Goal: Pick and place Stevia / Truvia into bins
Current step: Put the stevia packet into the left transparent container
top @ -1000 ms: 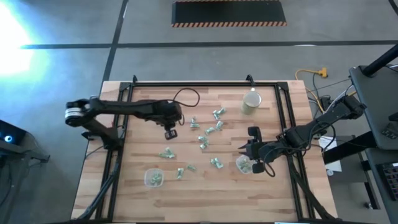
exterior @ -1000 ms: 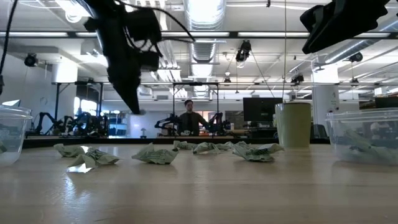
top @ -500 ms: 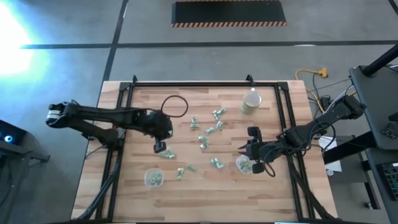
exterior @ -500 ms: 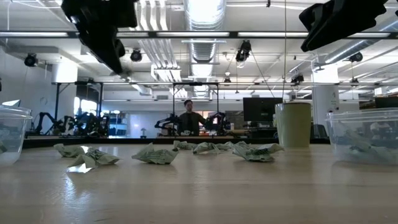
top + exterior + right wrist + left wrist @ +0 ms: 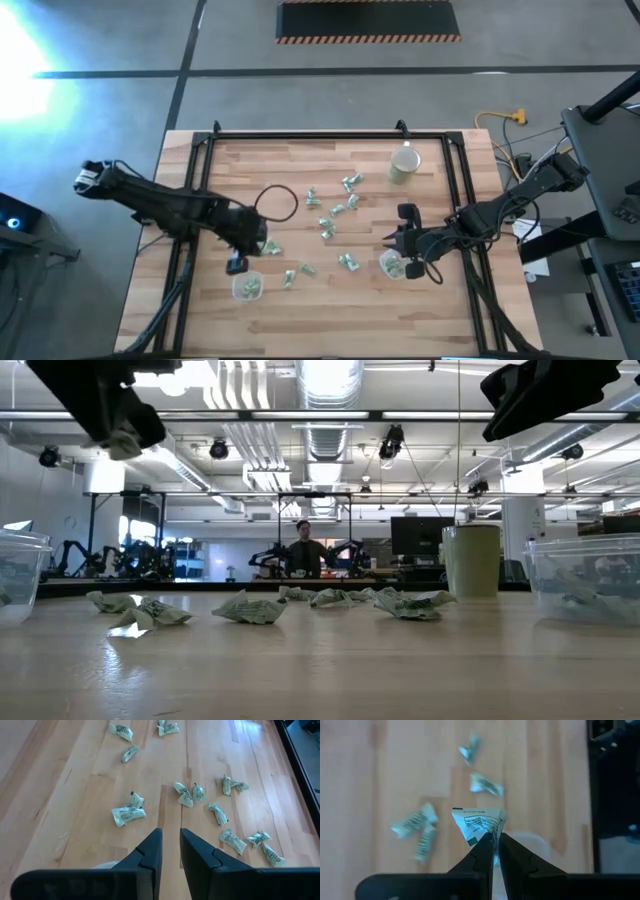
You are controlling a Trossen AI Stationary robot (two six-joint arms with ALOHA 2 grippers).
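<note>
You have 1 sachet pinched between the nearly closed jaws of the left gripper, lower left of the high view, just above the left bin, which holds a few sachets. The other loose sachets lie scattered across the middle of the counter. The right bin sits lower right of centre, also partly filled, with the right gripper over it; its jaws stand slightly apart and hold nothing. A beige cup stands toward the upper right.
</note>
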